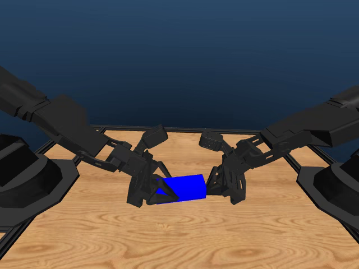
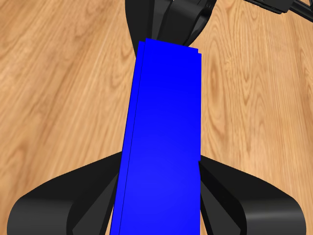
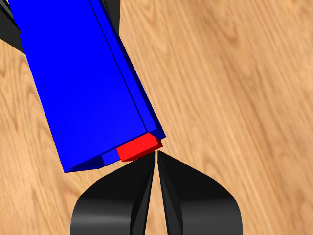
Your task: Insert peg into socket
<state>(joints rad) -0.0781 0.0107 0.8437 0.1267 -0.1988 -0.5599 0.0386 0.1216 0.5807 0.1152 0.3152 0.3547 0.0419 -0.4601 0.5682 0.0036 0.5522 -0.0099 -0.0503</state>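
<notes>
Peg [image 3: 139,147] nearly buried in socket [image 1: 182,187], axis left-right; left gripper [image 1: 150,189] pinches socket, right gripper [image 3: 155,161] jaws pressed together behind the peg's end.

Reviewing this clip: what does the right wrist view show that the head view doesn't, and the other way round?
Only the right wrist view shows the peg: a short red end sticking out of the socket, with the right end effector almost closed just behind it, apparently gripping nothing. Only the head view shows both arms meeting over the table, the left end effector at the socket's other end. Both views show the blue socket and the wooden tabletop.
</notes>
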